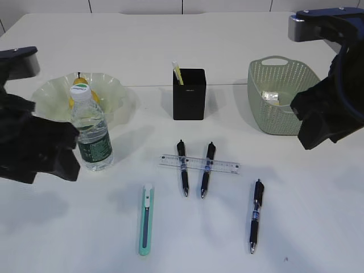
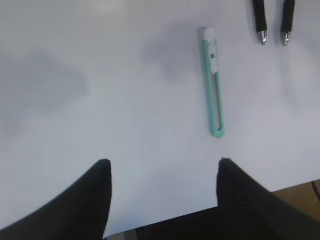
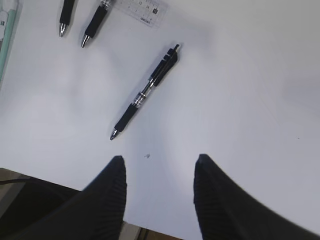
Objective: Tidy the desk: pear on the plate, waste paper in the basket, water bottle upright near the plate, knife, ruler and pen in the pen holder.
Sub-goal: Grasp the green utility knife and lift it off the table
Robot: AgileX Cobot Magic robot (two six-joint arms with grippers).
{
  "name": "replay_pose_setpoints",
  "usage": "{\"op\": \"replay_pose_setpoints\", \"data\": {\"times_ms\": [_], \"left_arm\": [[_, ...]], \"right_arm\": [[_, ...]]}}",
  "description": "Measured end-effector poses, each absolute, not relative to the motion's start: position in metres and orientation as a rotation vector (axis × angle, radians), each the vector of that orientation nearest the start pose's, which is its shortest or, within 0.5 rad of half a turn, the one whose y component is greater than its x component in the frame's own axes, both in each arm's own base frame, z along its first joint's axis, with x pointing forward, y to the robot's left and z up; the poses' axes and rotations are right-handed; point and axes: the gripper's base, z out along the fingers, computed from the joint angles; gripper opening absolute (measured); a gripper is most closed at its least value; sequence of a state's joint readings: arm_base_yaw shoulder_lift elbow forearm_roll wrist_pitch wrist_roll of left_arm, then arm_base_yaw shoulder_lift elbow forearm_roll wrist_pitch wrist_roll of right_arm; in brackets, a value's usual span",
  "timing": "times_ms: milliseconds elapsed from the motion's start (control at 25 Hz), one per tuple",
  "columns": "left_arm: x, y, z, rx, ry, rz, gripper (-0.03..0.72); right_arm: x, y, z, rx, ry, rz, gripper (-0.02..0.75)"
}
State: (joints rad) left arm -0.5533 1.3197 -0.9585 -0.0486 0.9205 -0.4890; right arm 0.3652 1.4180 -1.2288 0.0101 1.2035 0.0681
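Observation:
The yellow pear point(image 1: 80, 82) lies in the pale green plate point(image 1: 51, 94), mostly hidden behind the upright water bottle point(image 1: 91, 133). The waste paper point(image 1: 269, 96) lies in the green basket point(image 1: 281, 116). The clear ruler point(image 1: 199, 164) rests across two black pens point(image 1: 182, 168) point(image 1: 207, 169). A third pen point(image 1: 256, 215) point(image 3: 146, 92) lies to the right. The teal knife point(image 1: 147, 218) point(image 2: 213, 85) lies at the front. The black pen holder point(image 1: 189, 94) holds a pale stick. My left gripper point(image 2: 162, 162) and right gripper point(image 3: 159, 159) are open, empty and above the desk point(image 1: 318, 193).
The left arm's black bulk point(image 1: 34, 148) hangs beside the bottle. The right arm's bulk point(image 1: 330, 114) hangs in front of the basket. The desk's front edge shows below both grippers in the wrist views. The ruler's end point(image 3: 140, 7) shows in the right wrist view.

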Motion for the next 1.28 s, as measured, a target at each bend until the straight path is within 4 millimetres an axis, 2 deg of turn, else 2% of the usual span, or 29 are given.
{"op": "replay_pose_setpoints", "data": {"times_ms": [160,520,760,1000,1280], "left_arm": [[0.206,-0.158,0.263,0.021,2.826,-0.315,0.466],[0.204,-0.207,0.206,-0.024,2.927,-0.189,0.466],[0.218,-0.223,0.188,-0.121,2.925,-0.201,0.466],[0.240,-0.246,0.175,-0.128,2.929,-0.192,0.466],[0.243,-0.250,0.157,-0.125,2.979,-0.111,0.466]], "right_arm": [[0.252,0.098,0.316,-0.391,2.857,0.103,0.337],[0.252,0.097,0.316,-0.339,2.869,0.109,0.337],[0.252,0.097,0.316,-0.339,2.869,0.109,0.337],[0.253,0.096,0.316,-0.344,2.865,0.084,0.337],[0.253,0.094,0.316,-0.349,2.860,0.056,0.337]]}}
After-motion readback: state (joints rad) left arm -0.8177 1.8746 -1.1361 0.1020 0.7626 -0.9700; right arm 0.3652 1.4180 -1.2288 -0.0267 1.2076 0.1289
